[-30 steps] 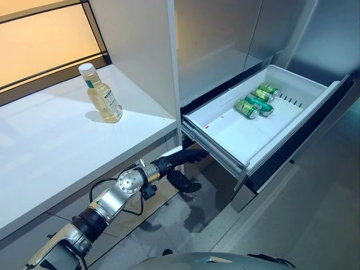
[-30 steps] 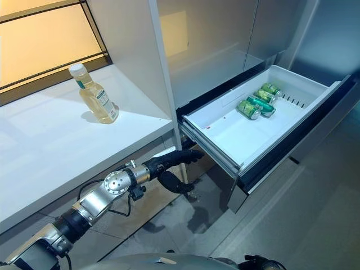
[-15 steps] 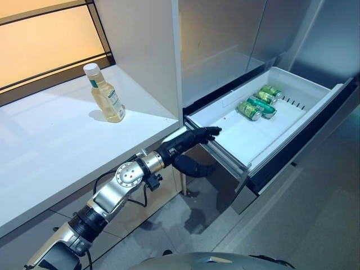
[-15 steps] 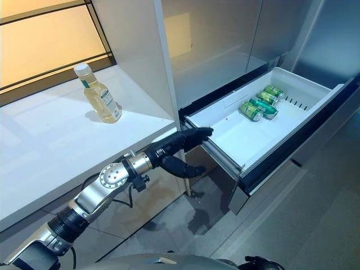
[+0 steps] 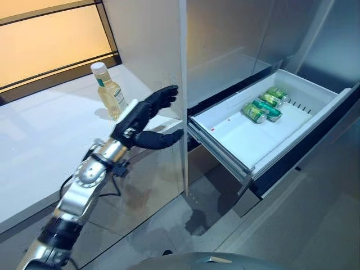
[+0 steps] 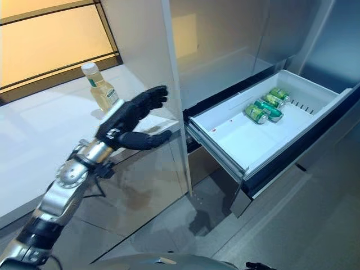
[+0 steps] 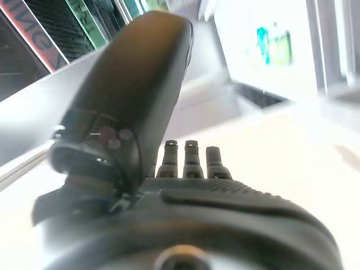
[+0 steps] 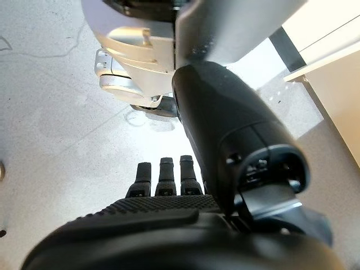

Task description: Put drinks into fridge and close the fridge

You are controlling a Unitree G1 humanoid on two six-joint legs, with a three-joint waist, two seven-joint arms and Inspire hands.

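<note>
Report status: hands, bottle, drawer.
Left robot hand open, raised beside bottle on counter, holding nothing. Right robot hand open, idle. Fridge drawer open, cans inside.

1 bottle, 4 cans, 1 drawer

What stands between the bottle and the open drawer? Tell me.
A tall white panel at the counter's end separates the bottle from the drawer; the open left hand hovers before it, in both eye views.
</note>
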